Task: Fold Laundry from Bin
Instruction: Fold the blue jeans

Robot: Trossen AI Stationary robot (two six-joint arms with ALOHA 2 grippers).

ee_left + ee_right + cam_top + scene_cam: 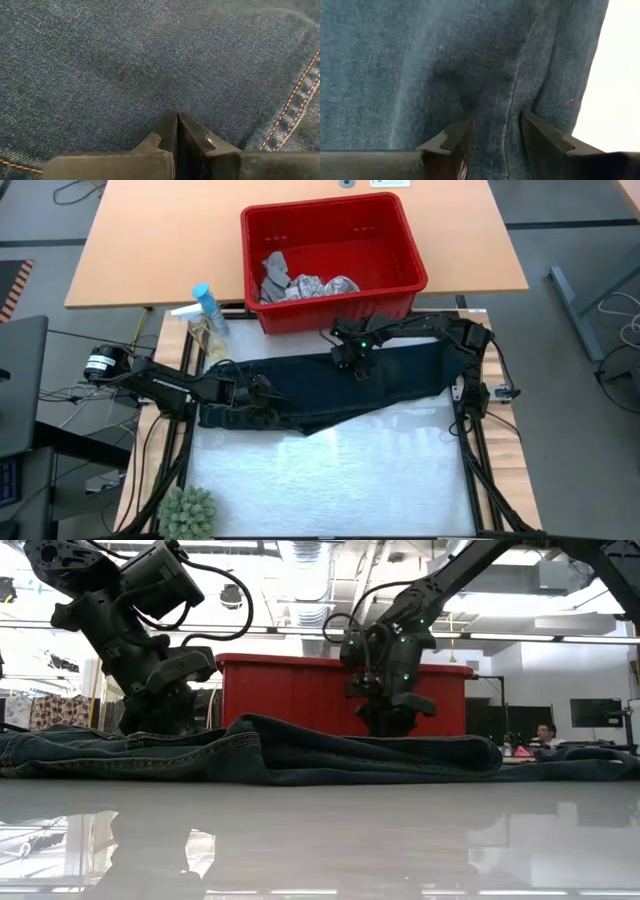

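One pair of trousers (330,385) across desk's (330,470) far edge; left gripper (176,131) jaws pressed together; right gripper (496,131) jaws closing around a trouser fold.

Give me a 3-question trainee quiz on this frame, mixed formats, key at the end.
1. True or false: the trousers lie spread across the table, outside the red bin.
2. Which gripper has its fingers pressed together, with nothing between them?
A. left gripper
B. right gripper
3. Fill in: beside the bin, near the left arm, stands a spray ____.

Key
1. True. The bin holds only the crumpled grey and white cloths.
2. A. The left gripper is shut, its tips against the denim; the right gripper's fingers stand apart with a fold of the trousers between them.
3. bottle
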